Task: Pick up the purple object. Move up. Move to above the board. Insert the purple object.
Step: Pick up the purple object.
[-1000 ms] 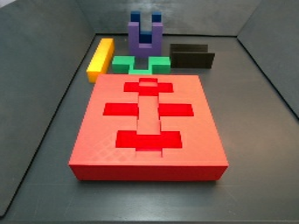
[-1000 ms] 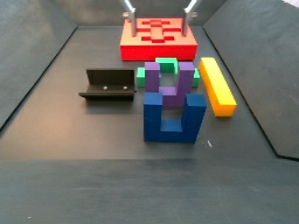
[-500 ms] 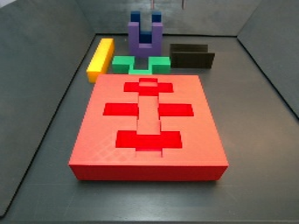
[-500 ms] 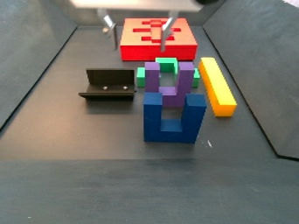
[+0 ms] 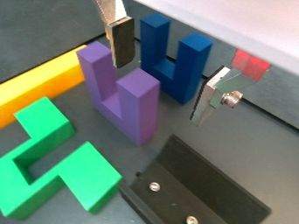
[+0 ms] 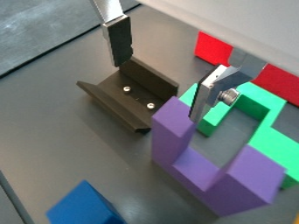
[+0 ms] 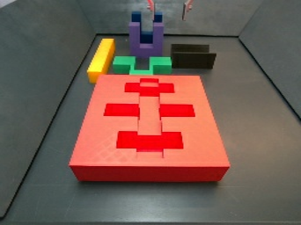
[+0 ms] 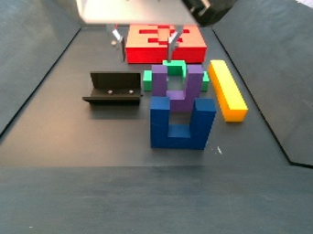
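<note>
Count: one purple object, one board, one green U-shaped block with outward-turned ends, one yellow bar, one blue U-shaped block, one fixture, one gripper.

The purple object stands upright on the tray floor, its two prongs pointing straight up and its flat base down. In a wrist view the base's long axis runs from about 10 o'clock to 4 o'clock. In a side view it stands at 12 o'clock from the board, just behind the green block. In the opposite side view it sits between the green block at 12 o'clock and the blue block at 6 o'clock, with the yellow bar at 3 o'clock and the fixture at 9 o'clock.

The gripper hangs above the purple object, jaws spread wide and empty. In a wrist view one finger is over the near prong and its partner is off toward the blue block. Neither pad touches purple. In a wrist view the fixture lies between the fingers' lines of sight, lower down.

Change from half a second back: in a side view the gripper has come lower and nearer the purple object, its fingertips now showing at the top of the frame. All blocks are unmoved.
</note>
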